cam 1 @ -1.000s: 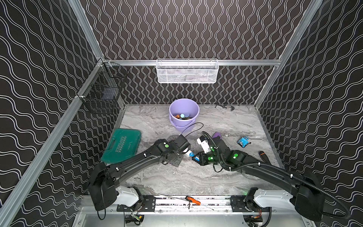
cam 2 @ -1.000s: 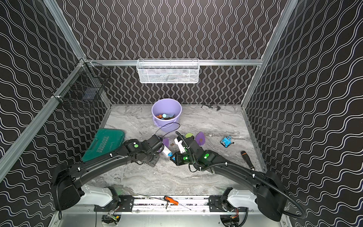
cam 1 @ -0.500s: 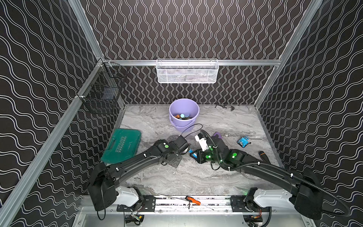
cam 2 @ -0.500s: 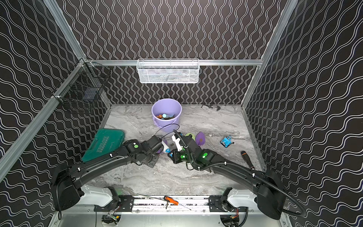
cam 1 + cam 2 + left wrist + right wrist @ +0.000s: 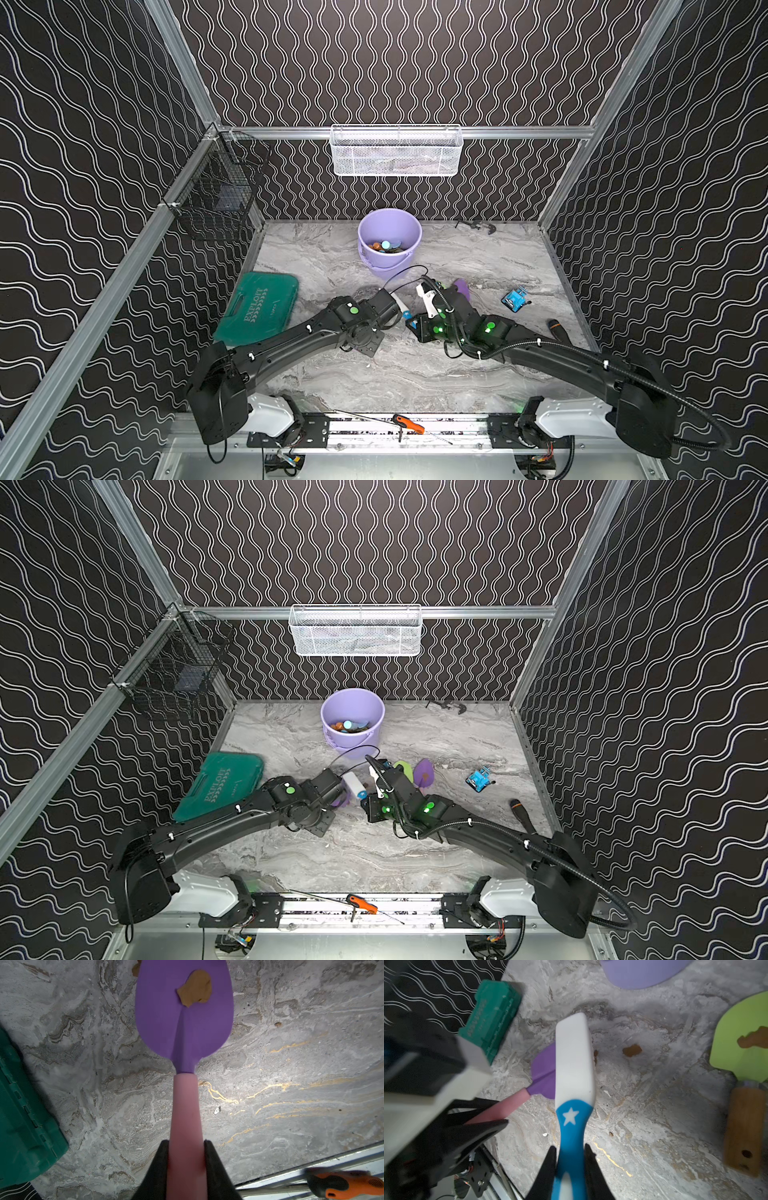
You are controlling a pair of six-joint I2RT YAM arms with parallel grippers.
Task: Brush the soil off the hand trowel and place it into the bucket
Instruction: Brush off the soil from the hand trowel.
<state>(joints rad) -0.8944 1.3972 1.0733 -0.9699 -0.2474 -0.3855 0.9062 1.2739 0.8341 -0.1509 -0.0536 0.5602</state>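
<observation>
1. Left wrist view: the left jaws are clenched on the pink handle of the purple plastic hand trowel (image 5: 184, 1022). Its oval blade reaches out over the grey marbled tabletop (image 5: 291, 1105). A flat tan-brown clump of soil (image 5: 195, 988) sits on the blade near its middle.
2. Right wrist view: the right jaws grasp the blue, star-marked handle of a white-headed brush (image 5: 574, 1059). The brush head crosses over the purple blade and hides much of it, and I cannot tell whether the two touch. A loose brown crumb (image 5: 632, 1050) lies on the tabletop just beside the brush. A lime-green trowel with a wooden handle (image 5: 741, 1047) lies further off, carrying soil of its own.
3. In both top views the two arms meet low over the middle of the tabletop. The round lilac plastic bucket (image 5: 390, 232) (image 5: 352, 712) stands behind them near the back wall, well apart, with small coloured items inside. A dark green plastic case (image 5: 257, 307) lies beside the left arm.
4. The step in hand looks like the brushing, and it is not finished, since soil remains on the blade. The next move calls for a stroke of the brush head along the blade toward its tip while the left arm keeps the trowel steady. Only once the blade is clean should the trowel go to the bucket.
</observation>
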